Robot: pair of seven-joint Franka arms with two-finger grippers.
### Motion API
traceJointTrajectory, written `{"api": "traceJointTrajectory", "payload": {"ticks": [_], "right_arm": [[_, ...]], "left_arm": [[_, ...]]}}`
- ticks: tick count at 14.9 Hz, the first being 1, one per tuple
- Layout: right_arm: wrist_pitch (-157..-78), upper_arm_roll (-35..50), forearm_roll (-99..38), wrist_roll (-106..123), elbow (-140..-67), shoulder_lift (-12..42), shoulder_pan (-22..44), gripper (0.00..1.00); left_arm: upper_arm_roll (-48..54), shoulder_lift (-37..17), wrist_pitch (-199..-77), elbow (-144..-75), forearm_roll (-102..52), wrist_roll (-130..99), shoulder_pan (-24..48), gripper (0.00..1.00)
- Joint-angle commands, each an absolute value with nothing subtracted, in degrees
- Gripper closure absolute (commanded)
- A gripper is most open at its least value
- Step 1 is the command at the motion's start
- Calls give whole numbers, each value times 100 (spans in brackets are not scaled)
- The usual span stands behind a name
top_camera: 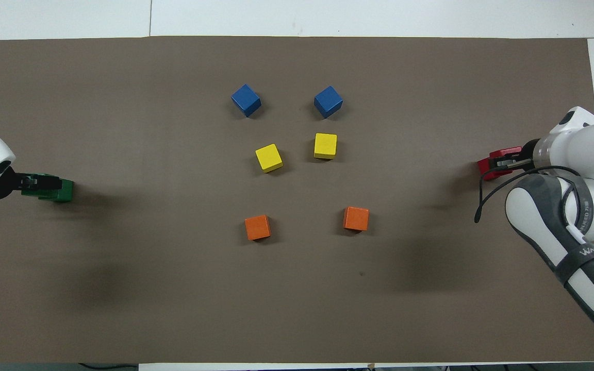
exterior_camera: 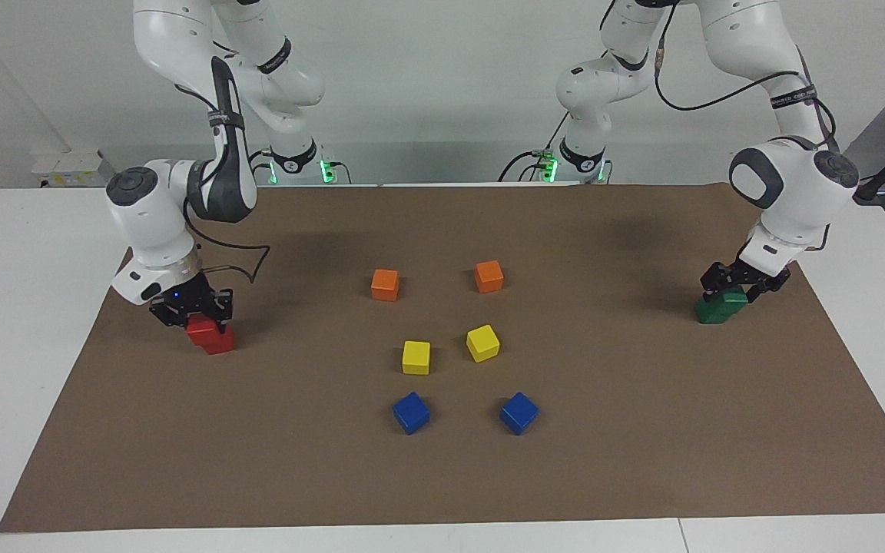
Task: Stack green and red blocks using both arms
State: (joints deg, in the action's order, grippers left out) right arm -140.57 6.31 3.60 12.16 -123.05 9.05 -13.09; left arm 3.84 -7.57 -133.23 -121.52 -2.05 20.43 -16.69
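At the right arm's end of the brown mat, my right gripper (exterior_camera: 193, 311) (top_camera: 503, 162) is shut on a red block (exterior_camera: 199, 328) (top_camera: 503, 153). That block sits askew against the top of a second red block (exterior_camera: 220, 339) (top_camera: 484, 168) lying on the mat. At the left arm's end, my left gripper (exterior_camera: 740, 286) (top_camera: 36, 184) is down at a pair of green blocks (exterior_camera: 719, 307) (top_camera: 62, 190). One green block is on top of the other and slightly offset. The gripper hides much of the upper green block.
In the middle of the mat (exterior_camera: 642, 430) lie two orange cubes (exterior_camera: 385, 284) (exterior_camera: 488, 276) nearest the robots. Two yellow cubes (exterior_camera: 415, 357) (exterior_camera: 482, 342) come after them, then two blue cubes (exterior_camera: 411, 412) (exterior_camera: 519, 412) farthest out. White table borders the mat.
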Motion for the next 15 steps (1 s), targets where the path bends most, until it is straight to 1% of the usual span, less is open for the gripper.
{"api": "traceJointTrajectory", "payload": {"ticks": [1, 6, 7, 11, 15], "right_arm": [[-14159, 721, 255, 1441, -12516, 809, -1433, 100], [-14150, 721, 246, 1441, -12524, 809, -1424, 100], [-14150, 721, 246, 1441, -12524, 800, -1415, 100], [-14150, 721, 246, 1433, -12524, 800, -1371, 100], [-14150, 721, 246, 1433, -12524, 800, -1362, 100]], "left_arm": [[316, -729, -13246, -12147, -281, 2065, -1573, 0], [325, -660, -11981, -11085, -211, 2065, -1416, 0], [334, -590, -11832, -10979, -211, 2065, -1398, 0], [369, 25, -11252, -10838, -211, 2004, -1336, 0], [378, 413, -10680, -10635, -211, 1925, -1161, 0]]}}
